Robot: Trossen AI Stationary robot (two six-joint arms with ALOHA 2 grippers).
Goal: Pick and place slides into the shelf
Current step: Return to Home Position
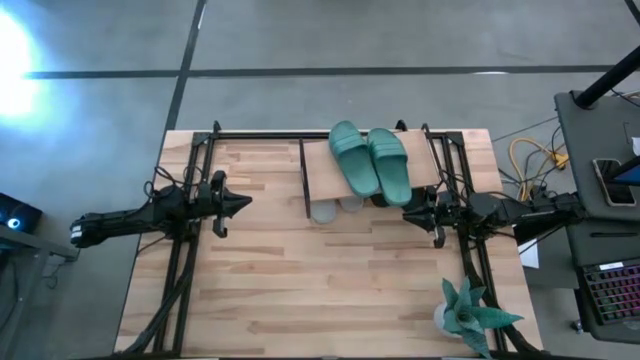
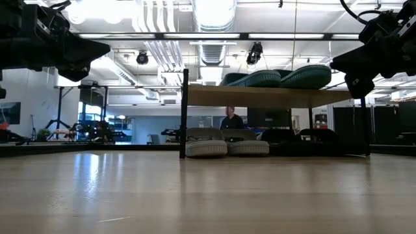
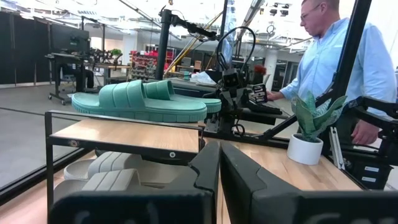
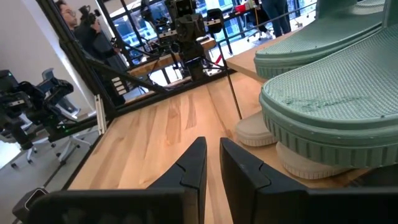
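Observation:
The teal slides (image 1: 370, 160) lie side by side, soles down, on the shelf's (image 1: 320, 170) wooden top at the table's far edge. The grey slides (image 2: 227, 146) rest on the table under the shelf's left half. The black slides (image 2: 292, 136) sit in shadow under its right half. My left gripper (image 1: 235, 203) is shut and hovers over the table to the left of the shelf, pointing toward it. My right gripper (image 1: 408, 213) is shut and hangs just off the shelf's near right corner, close to the teal slides (image 4: 336, 106). Neither gripper touches anything.
A potted plant (image 1: 470, 315) stands at the table's near right corner. Black frame rails (image 1: 185, 240) run along the left and right sides of the table. A person in a light blue shirt (image 3: 348, 56) stands beyond the right side. Bare wood (image 1: 300, 280) fills the near half.

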